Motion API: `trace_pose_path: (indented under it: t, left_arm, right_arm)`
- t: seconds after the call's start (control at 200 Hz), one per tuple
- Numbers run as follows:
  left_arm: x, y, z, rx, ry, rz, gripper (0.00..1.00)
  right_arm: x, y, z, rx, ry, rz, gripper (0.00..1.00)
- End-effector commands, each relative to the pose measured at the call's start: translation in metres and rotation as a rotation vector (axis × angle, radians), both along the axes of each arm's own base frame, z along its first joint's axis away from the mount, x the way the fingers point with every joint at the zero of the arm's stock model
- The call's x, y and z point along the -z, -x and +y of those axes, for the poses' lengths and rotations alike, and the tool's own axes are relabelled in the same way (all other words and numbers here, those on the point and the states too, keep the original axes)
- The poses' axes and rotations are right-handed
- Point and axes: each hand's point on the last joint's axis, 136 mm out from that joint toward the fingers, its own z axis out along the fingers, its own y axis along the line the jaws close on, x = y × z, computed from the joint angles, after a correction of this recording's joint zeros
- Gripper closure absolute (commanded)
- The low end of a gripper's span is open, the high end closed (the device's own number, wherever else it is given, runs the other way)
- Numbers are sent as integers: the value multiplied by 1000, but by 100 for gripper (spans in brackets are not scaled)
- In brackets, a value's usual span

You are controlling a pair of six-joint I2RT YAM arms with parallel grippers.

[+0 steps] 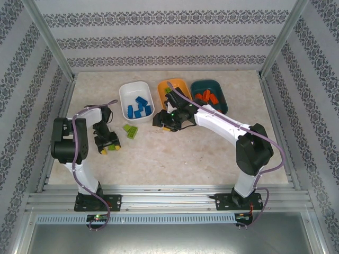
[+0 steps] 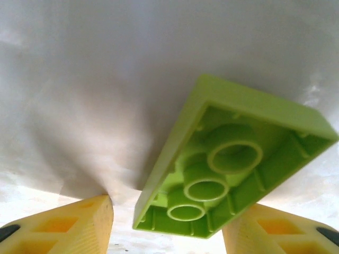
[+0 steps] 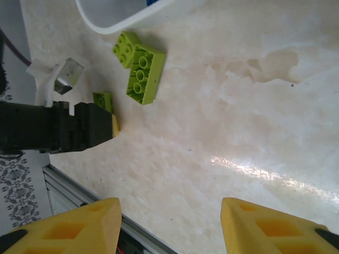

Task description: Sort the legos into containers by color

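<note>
Lime green brick (image 2: 233, 159) sits underside-up between the left tool's (image 2: 169, 222) fingers, near the white dish (image 1: 123, 90). They don't pinch it yet. Best to squeeze its sides squarely before carrying it to the orange dish (image 1: 180, 82). The right tool (image 3: 169, 227) gapes, empty.

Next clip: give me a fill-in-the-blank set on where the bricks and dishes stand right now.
1. The blue studded plastic bricks lie in a rounded-rectangular plastic dish coloured ___.
2. The dark teal dish holds bricks coloured ___.
3. Two lime green bricks lie together on the ___.
4. The right gripper is empty and ___.
Missing words: white; orange; table; open.
</note>
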Motion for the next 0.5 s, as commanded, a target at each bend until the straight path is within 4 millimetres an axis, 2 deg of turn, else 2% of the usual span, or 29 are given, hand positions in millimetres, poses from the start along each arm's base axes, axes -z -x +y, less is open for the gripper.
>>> trace_pose_path:
  t: [0.0,0.21,0.495]
  left_arm:
    - [18,-37,-2,57,-7,-95,47]
    - [16,-38,-4,57,2,-103,60]
    - [-12,-39,-7,63,17,-163,68]
  right_arm:
    - [-26,-3,14,-11,-45,-59,47]
    - [-32,1,23,-42,-45,-66,47]
    - [-31,4,15,-38,-31,-71,47]
